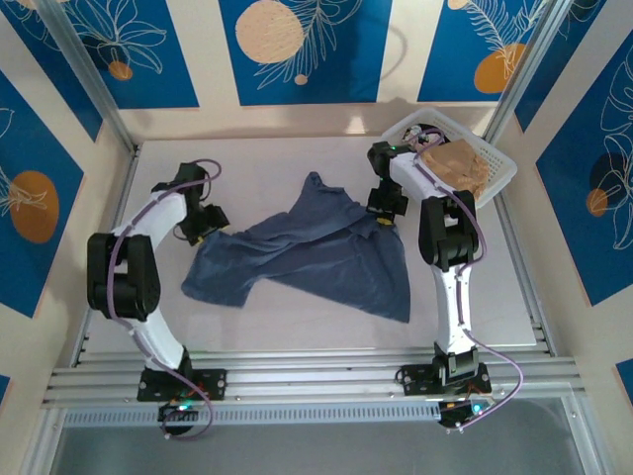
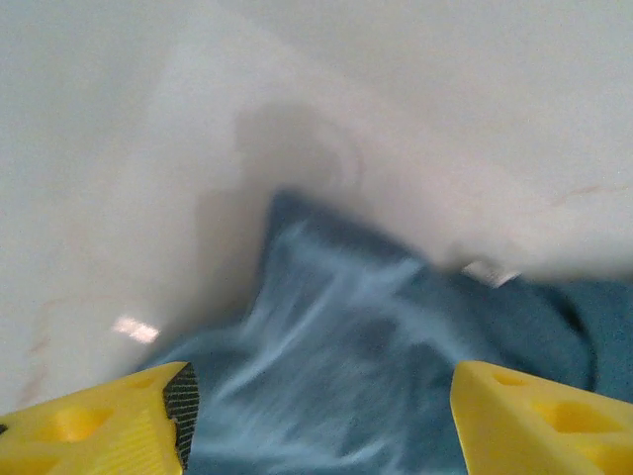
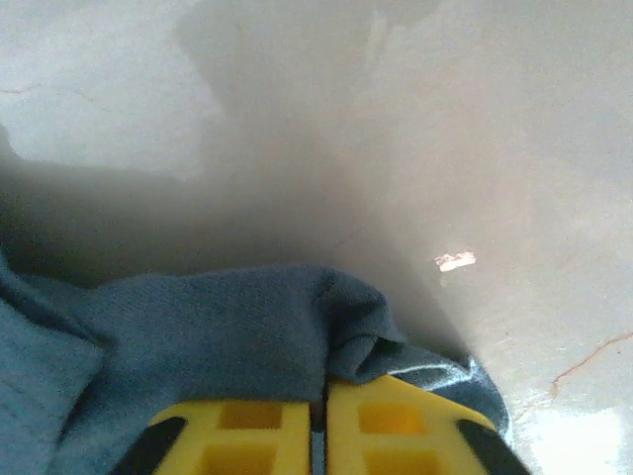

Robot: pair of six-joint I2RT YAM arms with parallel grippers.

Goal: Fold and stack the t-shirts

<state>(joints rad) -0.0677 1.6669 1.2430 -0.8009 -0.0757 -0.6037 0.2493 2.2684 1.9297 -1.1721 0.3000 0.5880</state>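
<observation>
One shirt (image 1: pixel 326 262): slate-blue, crumpled and partly doubled over, spread across the middle of the table (image 1: pixel 267 163). One corner points toward the upper centre of the top view.
Left gripper (image 1: pixel 200 230): at the shirt's upper left corner, left of centre in the top view.
Left grip: released. In the left wrist view the yellow fingers (image 2: pixel 109 430) sit wide apart in the two lower corners, with blurred blue cloth lying between them.
Right gripper (image 1: pixel 383 220): at the shirt's upper right edge, right of centre in the top view.
Right grip: starting to open. At the bottom centre of the right wrist view the fingers are almost together, at a fold of the shirt.
Basket (image 1: pixel 499 168): white lattice, upper right of the top view, with tan cloth (image 1: pixel 450 163) inside.
</observation>
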